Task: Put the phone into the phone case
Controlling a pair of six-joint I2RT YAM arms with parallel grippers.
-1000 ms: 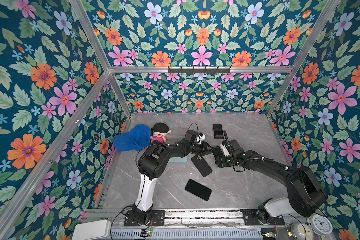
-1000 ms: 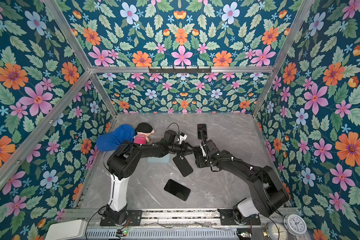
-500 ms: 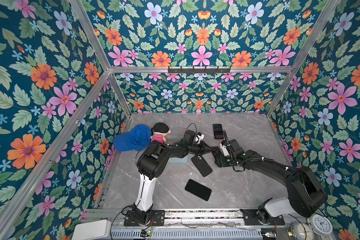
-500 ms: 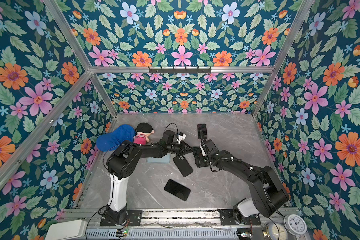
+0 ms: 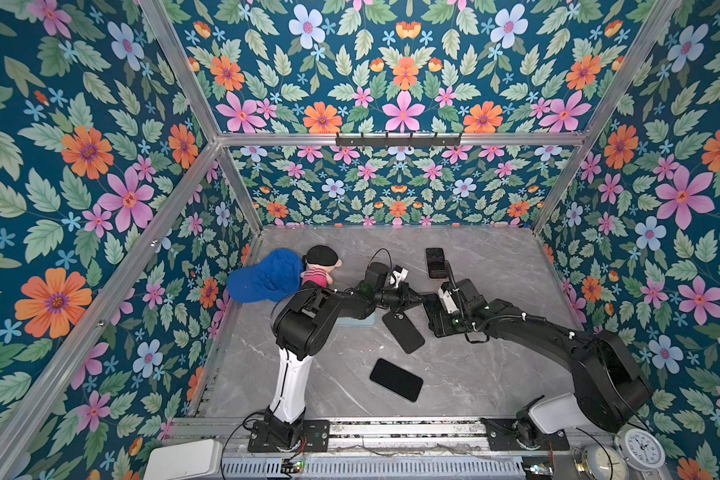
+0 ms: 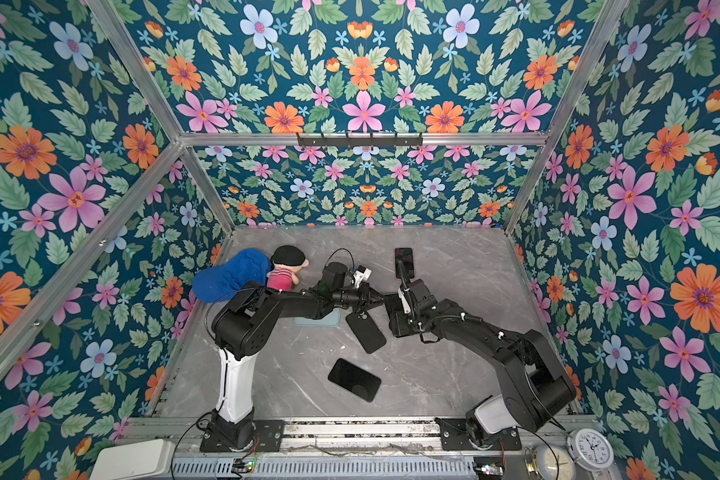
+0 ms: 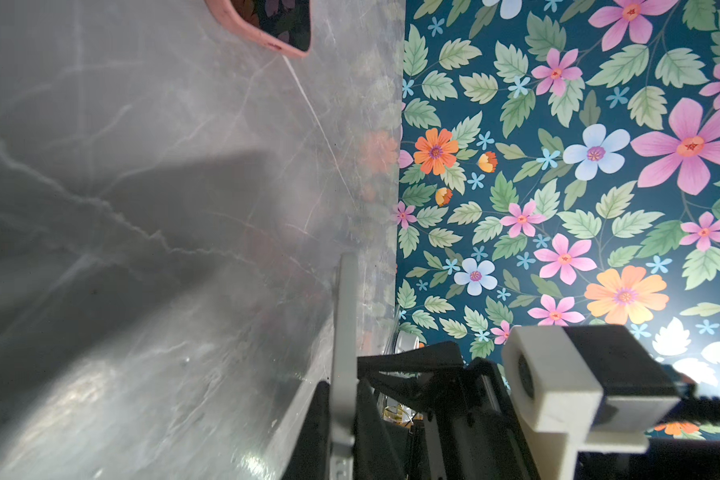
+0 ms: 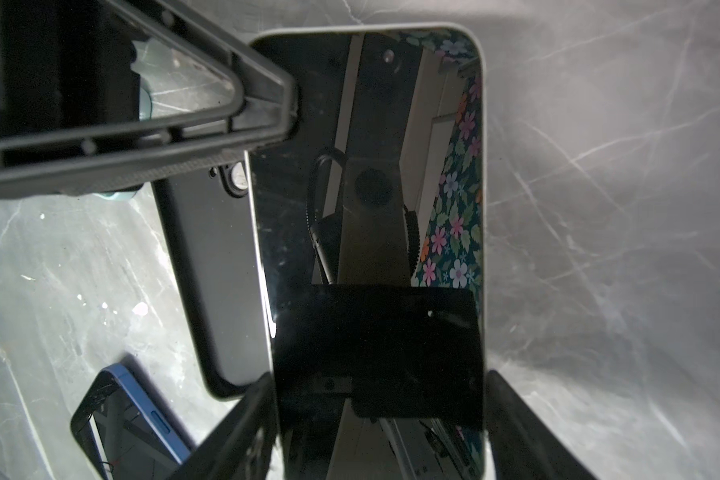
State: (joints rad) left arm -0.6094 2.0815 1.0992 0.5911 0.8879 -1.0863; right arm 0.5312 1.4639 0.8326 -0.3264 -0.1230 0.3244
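We see the right gripper (image 8: 379,399) grasping one phone (image 8: 371,187) by its long sides, screen up, low over the table (image 5: 495,374) near the middle. The left gripper (image 5: 413,298) is clenched, its tip at the phone's left end; whether it pinches anything we cannot tell. Just left of the phone lies one black case (image 5: 404,332), flat on the table. Nearer us a second phone (image 5: 395,380) lies alone. A third phone (image 5: 435,263) sits in a pink case (image 7: 267,39) toward the far wall. That makes three phones. A pale case (image 5: 358,322) shows under the left arm. At the far left, one blue cap (image 5: 265,276) touches one doll (image 5: 321,268).
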